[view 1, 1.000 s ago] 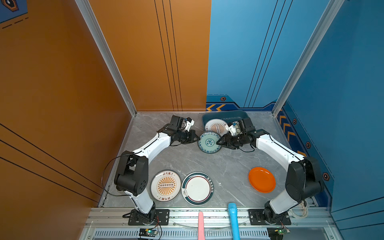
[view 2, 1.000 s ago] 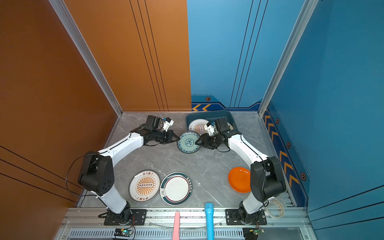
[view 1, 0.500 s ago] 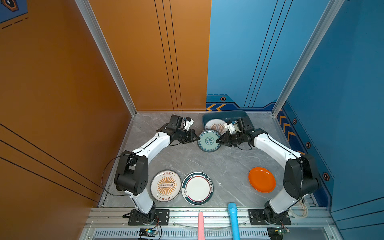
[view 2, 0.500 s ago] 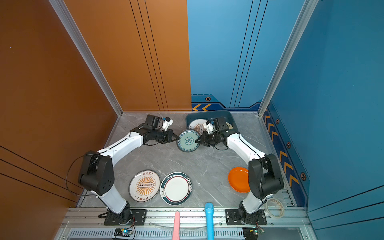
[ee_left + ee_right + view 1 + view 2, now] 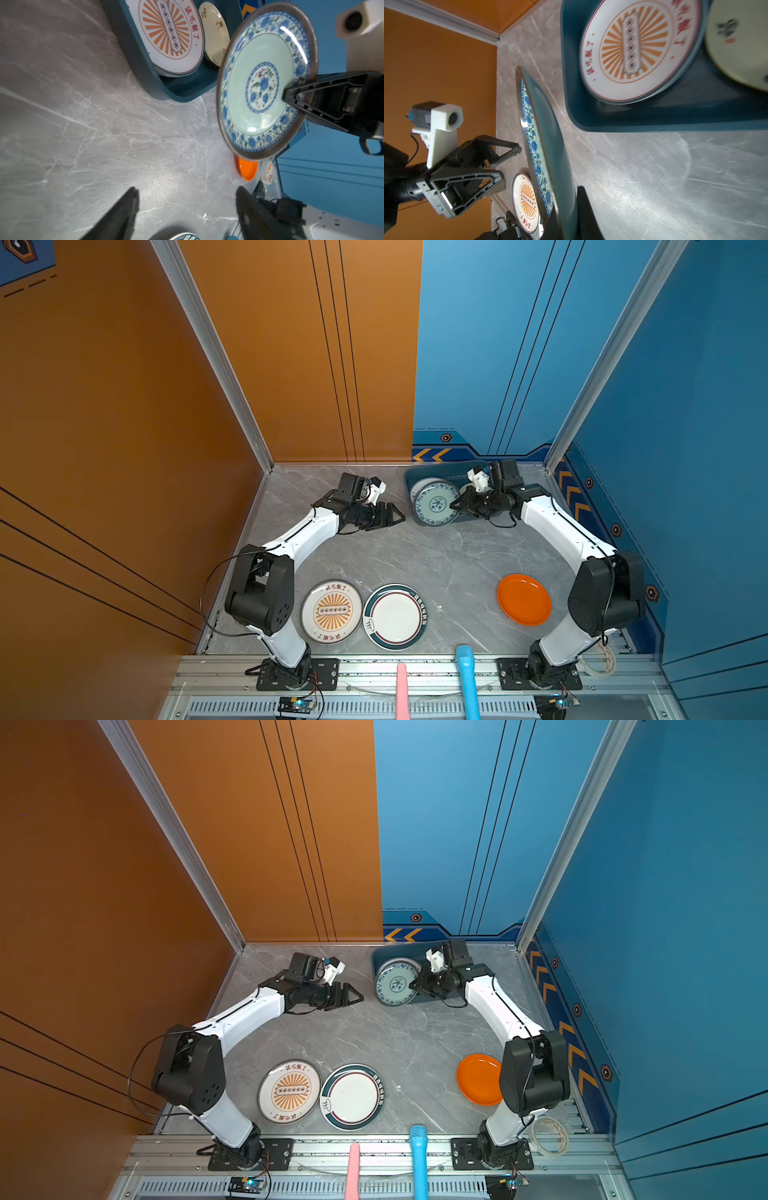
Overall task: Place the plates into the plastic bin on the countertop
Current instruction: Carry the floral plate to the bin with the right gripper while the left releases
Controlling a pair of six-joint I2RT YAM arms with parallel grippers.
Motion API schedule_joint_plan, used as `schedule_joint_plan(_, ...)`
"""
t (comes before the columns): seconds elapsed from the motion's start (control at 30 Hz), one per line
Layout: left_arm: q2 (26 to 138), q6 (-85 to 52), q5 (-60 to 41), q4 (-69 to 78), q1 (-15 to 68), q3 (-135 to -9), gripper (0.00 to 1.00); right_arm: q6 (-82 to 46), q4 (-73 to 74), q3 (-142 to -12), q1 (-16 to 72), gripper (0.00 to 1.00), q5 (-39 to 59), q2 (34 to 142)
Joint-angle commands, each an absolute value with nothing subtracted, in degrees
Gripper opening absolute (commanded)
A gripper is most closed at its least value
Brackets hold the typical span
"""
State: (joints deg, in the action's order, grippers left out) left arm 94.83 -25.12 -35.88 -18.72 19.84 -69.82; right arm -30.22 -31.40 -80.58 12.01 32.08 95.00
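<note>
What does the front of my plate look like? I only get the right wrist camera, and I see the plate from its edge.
Observer: The left wrist view faces it. The blue patterned plate has a pale green middle with a ring of blue flowers at its centre.
Operator: How many plates are left out on the counter?
Observer: Both top views show three: the sunburst plate you can see, plus a teal-rimmed plate and an orange plate.
Operator: Where is the orange one?
Observer: It lies flat on the countertop near the front rail, close beside the shoulder of the right arm.
</note>
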Motion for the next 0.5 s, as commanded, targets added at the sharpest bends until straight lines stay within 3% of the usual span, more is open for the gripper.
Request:
schedule_joint_plan(0.0,90.35,-23.87,-32.66,-18.69,19.43,-67.14,0.98,-27.37,-36.99,-85.69,8.96,0.00,23.65,96.85)
schedule_joint_plan(0.47,75.51,-30.34,-26.08,-8.70,13.14,-49.30,0.98,-24.55,-47.00,-104.65,2.84,0.00,9.82,109.00)
